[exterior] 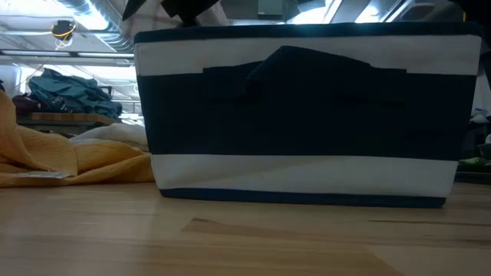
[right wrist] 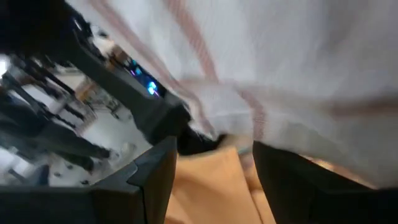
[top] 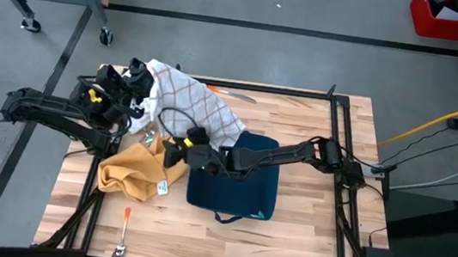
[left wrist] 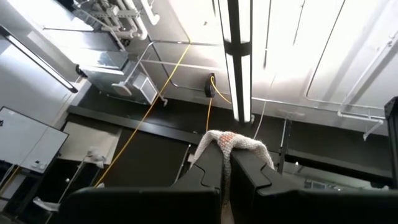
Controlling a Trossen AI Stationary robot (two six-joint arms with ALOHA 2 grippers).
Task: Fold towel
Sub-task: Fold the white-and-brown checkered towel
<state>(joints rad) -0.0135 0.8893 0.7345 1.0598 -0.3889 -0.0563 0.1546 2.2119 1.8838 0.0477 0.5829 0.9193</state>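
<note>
The towel (top: 193, 103) is white with thin checked lines. It is held up at the table's far left by my left gripper (top: 138, 73), which is shut on it and points upward. From there it drapes down toward the table's middle. My right gripper (top: 182, 146) reaches in from the right and stands open at the towel's low hanging edge (right wrist: 249, 106). Its two fingers (right wrist: 155, 177) are spread below that edge, with yellow cloth (right wrist: 214, 180) showing between them. My left gripper pinches a small bunched bit of the towel (left wrist: 239, 142) between its two fingers (left wrist: 205, 171), which slant upward. That bit pokes out past the fingertips. The rest of the towel hangs below and to the right. I cannot tell whether my right gripper touches the towel's edge.
A navy and white cloth bin (top: 236, 181) lies under the right arm and fills the low view as the striped bin (exterior: 307, 115). A crumpled yellow cloth (top: 133, 174) lies at the near left. An orange-handled tool (top: 125, 220) lies by the near edge.
</note>
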